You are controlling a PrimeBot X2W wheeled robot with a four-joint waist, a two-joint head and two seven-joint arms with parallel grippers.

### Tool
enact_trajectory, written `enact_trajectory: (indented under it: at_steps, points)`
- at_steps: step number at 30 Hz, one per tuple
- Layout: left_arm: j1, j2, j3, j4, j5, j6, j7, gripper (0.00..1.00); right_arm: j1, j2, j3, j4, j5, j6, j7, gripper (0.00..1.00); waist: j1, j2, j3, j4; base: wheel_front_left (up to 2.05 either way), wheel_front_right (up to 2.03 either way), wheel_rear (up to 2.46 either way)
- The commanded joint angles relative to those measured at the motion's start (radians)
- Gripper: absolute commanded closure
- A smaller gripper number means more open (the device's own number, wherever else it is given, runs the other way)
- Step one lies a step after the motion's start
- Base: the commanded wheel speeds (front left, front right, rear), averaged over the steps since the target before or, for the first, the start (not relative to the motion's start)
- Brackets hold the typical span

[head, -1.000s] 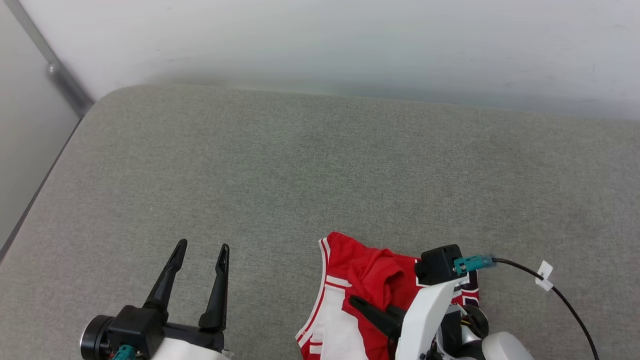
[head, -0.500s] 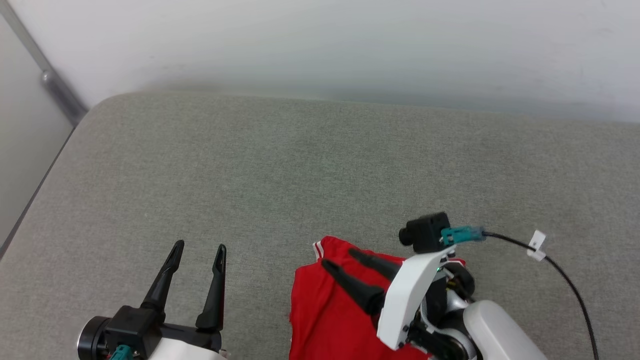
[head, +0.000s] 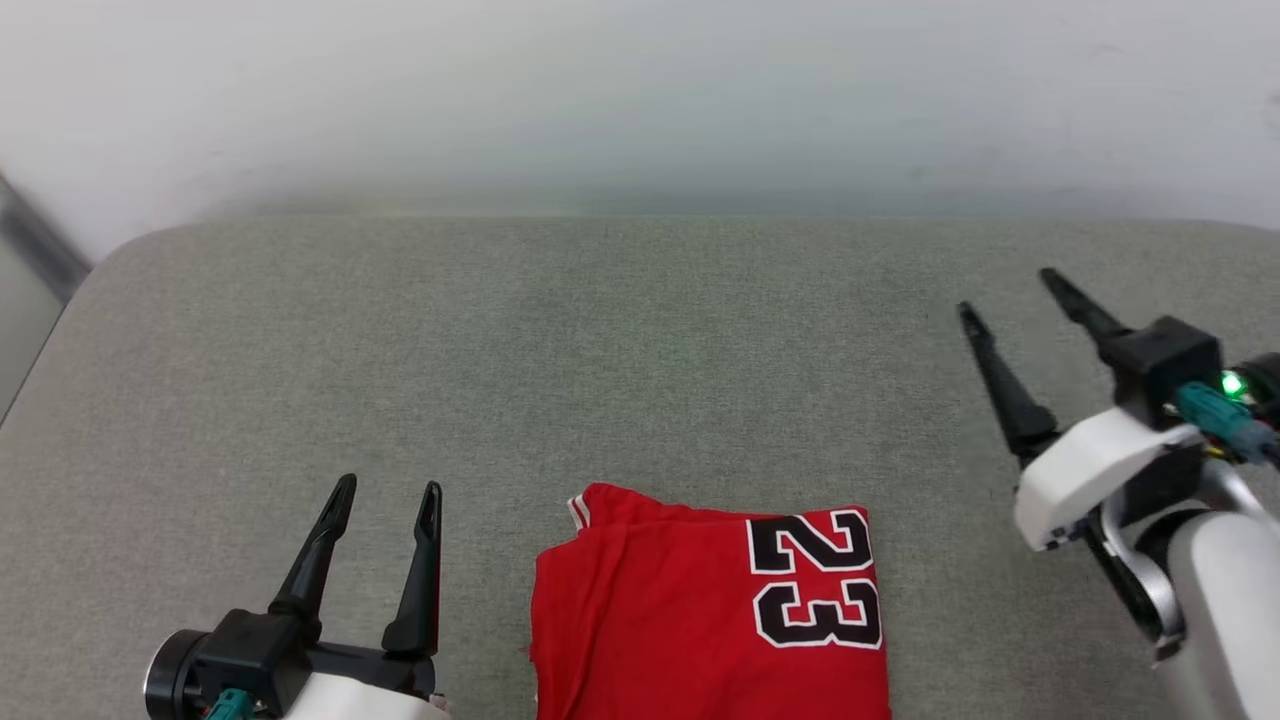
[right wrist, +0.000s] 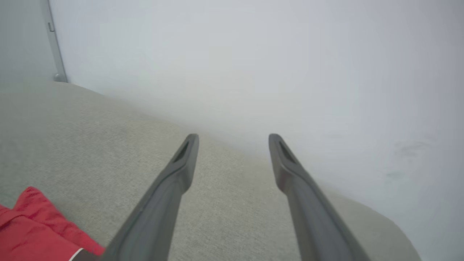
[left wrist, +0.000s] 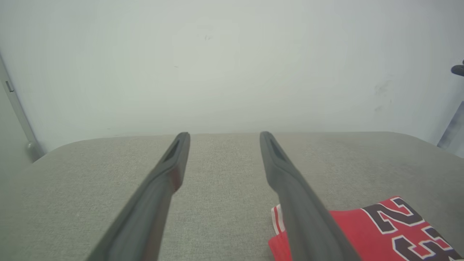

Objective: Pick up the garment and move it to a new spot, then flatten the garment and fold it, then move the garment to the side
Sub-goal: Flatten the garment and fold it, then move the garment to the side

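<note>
A pale wall (head: 640, 90) runs across the back, and below it a grey woven padded surface (head: 640, 350) with rounded far corners takes up most of the head view. The garment (head: 660, 620) lies folded on this surface at the near edge, a little right of centre, as a flat red rectangle that runs off the bottom of that view. A black number 23 (head: 815, 580) outlined in white sits on its right part, and a short bit of red-and-white striped trim (head: 578, 512) peeks out at its far left corner. Nothing touches it. The right gripper (head: 1006, 292) stands well apart to the right of the garment, raised toward the far right of the surface, its two dark fingers spread wide with nothing between them (the right wrist view shows bare grey fabric in the gap). The left gripper (head: 388, 486) rests at the lower left, just beside the garment's left edge without touching it, its fingers also parted and empty. A teal connector (head: 1215, 415) and a small green light (head: 1231, 384) show on the right wrist.
</note>
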Motion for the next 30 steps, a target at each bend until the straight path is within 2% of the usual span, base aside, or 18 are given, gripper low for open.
enact_trajectory:
  at_steps: [1,6,7,11,18,30]
  points:
    - [-0.011,-0.003,0.002,-0.004,-0.002,-0.001,-0.004,0.0,0.035,-0.005,-0.038,-0.014,-0.02,0.0,-0.032,0.0,0.0,-0.0001,-0.001,-0.013,0.0,0.0,0.0]
    - [-0.007,-0.006,0.006,-0.009,-0.007,-0.001,-0.004,0.0,0.134,0.025,-0.179,-0.081,-0.065,0.0,-0.13,0.0,0.0,-0.0001,-0.003,-0.032,0.0,0.0,0.0]
    - [-0.007,-0.006,0.006,-0.009,-0.007,-0.001,-0.004,0.0,0.134,0.025,-0.179,-0.081,-0.065,0.0,-0.13,0.0,0.0,-0.0001,-0.003,-0.032,0.0,0.0,0.0]
    - [0.002,-0.017,0.013,-0.015,-0.041,-0.001,-0.003,0.0,0.225,0.084,-0.246,-0.149,-0.063,0.0,-0.202,0.0,0.0,-0.0001,0.002,-0.041,0.0,0.0,0.0]
    - [0.017,-0.016,0.013,-0.018,-0.042,-0.001,-0.003,0.0,0.347,0.175,-0.273,-0.213,-0.073,0.0,-0.289,0.0,0.0,-0.0001,0.0,-0.039,0.0,0.0,0.0]
    - [0.009,-0.015,0.007,-0.025,-0.032,-0.001,-0.003,0.0,0.381,0.217,-0.262,-0.217,-0.08,-0.001,-0.287,0.0,0.0,-0.0001,0.005,-0.031,0.0,0.0,0.0]
